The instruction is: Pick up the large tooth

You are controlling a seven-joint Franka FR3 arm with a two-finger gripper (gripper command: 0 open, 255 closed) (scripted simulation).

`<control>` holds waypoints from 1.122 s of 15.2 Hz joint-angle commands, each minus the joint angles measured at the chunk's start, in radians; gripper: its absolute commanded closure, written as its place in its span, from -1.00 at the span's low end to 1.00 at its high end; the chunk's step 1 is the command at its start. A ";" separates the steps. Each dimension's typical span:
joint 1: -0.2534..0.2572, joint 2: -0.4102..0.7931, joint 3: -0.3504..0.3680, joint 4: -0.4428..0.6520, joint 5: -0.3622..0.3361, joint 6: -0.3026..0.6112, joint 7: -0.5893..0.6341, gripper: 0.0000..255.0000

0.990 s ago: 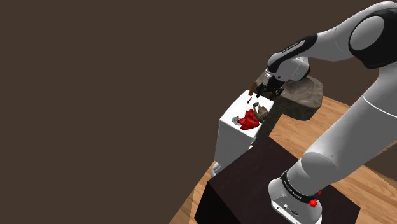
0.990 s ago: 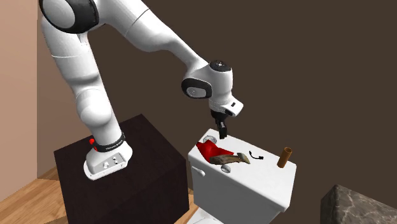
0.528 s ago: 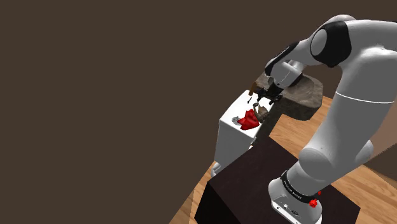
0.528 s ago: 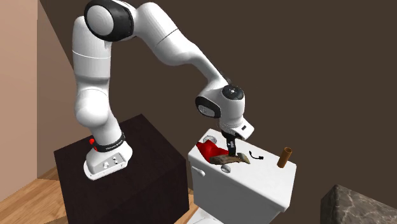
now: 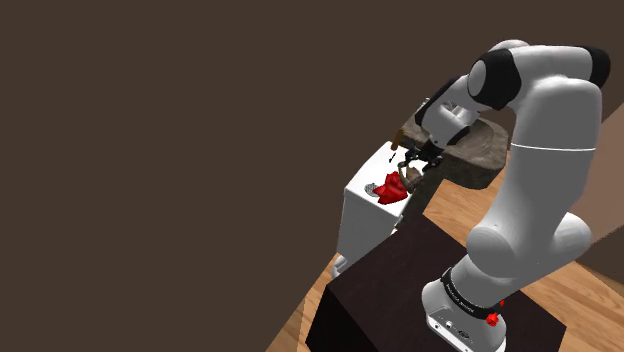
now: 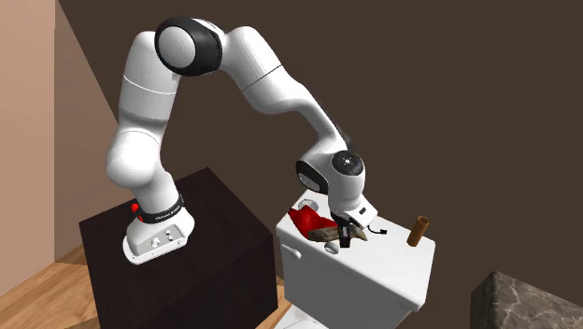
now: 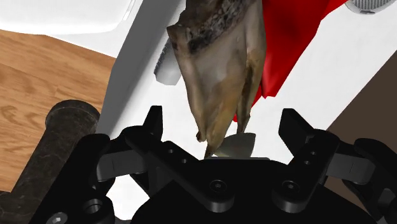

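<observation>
The large tooth (image 7: 219, 70) is a brownish, pointed, rough-rooted piece. It lies on the white toilet tank lid (image 6: 374, 266), partly over a red object (image 6: 305, 220). My black gripper (image 6: 344, 236) is down at the lid with its jaws open. The tooth's tip reaches in between the two fingers (image 7: 153, 124), and neither finger clasps it. In the shoulder view the gripper (image 5: 408, 168) hangs just over the tooth (image 5: 397, 181) and the red object (image 5: 386, 191).
A brown cylinder (image 6: 419, 230) stands upright at the far end of the lid, with a small black piece (image 6: 376, 227) beside the gripper. A round silver button (image 7: 371, 5) is set in the lid. The dark stand (image 6: 187, 257) adjoins the tank. A grey stone block (image 6: 533, 304) sits nearby.
The gripper has come down from above the lid and moved over until its fingers straddle the tooth. The arm's shoulder and elbow swung across. Its jaws stayed open.
</observation>
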 commanded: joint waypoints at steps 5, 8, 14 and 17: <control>-0.022 0.044 0.030 0.013 0.044 0.025 -0.036 1.00; -0.022 0.045 0.030 0.014 0.044 0.025 -0.036 1.00; -0.021 0.043 0.029 0.013 0.042 0.024 -0.035 1.00; -0.004 0.008 0.005 0.002 0.008 0.004 -0.006 1.00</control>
